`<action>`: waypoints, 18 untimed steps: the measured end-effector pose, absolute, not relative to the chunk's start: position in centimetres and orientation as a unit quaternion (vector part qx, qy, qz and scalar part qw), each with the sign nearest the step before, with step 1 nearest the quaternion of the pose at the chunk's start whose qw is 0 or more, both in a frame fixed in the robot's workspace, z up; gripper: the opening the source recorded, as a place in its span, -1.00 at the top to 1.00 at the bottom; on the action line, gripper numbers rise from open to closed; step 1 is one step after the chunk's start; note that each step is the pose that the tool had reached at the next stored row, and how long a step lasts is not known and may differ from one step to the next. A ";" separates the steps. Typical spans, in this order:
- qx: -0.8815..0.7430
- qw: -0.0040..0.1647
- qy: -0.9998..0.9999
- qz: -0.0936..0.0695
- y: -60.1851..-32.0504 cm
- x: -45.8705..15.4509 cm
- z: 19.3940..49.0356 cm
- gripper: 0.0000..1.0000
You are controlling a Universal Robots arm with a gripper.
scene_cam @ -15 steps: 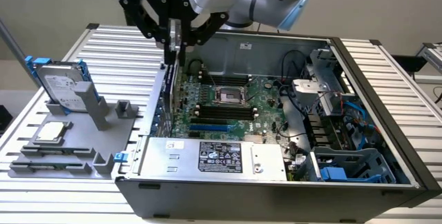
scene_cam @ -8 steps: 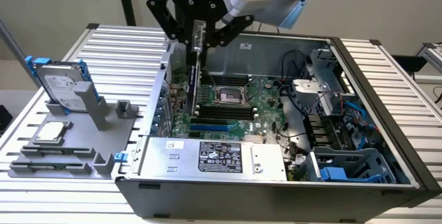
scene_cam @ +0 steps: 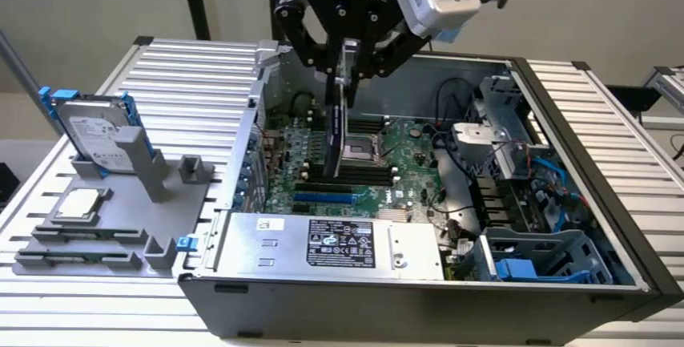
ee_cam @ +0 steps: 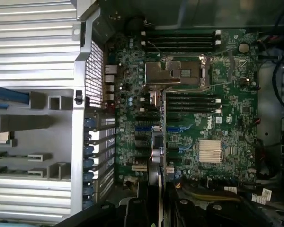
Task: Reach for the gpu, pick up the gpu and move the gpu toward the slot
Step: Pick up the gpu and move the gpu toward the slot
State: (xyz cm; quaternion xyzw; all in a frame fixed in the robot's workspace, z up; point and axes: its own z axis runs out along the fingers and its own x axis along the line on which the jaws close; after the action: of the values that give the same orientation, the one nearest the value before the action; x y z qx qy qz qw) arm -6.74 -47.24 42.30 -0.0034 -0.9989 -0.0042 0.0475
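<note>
Scanning from the exterior view's left, we see a hard drive (scene_cam: 96,135) upright on the grey holder (scene_cam: 128,219), then the open computer case (scene_cam: 428,283). Our gripper (scene_cam: 348,62) is clamped on the gpu (scene_cam: 339,123), hanging edge-down over the motherboard (scene_cam: 369,167).

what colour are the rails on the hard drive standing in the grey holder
Blue. The rails on the hard drive show best in the exterior view.

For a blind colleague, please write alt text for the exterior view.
A Robotiq gripper holds the gpu upright on edge above the motherboard inside an open computer case. On the exterior view's left, a grey tray carries a hard drive with blue rails.
</note>
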 end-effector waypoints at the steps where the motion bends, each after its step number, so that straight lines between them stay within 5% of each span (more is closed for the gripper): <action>1: -0.003 0.047 -0.999 -0.004 -47.0 -6.3 42.1 0.47; 18: -0.004 0.047 -0.999 0.001 -44.1 -3.6 40.9 0.47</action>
State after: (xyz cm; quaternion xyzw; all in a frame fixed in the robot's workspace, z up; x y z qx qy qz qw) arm -3.56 -44.15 40.95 -0.0036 -0.9989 0.0011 0.0474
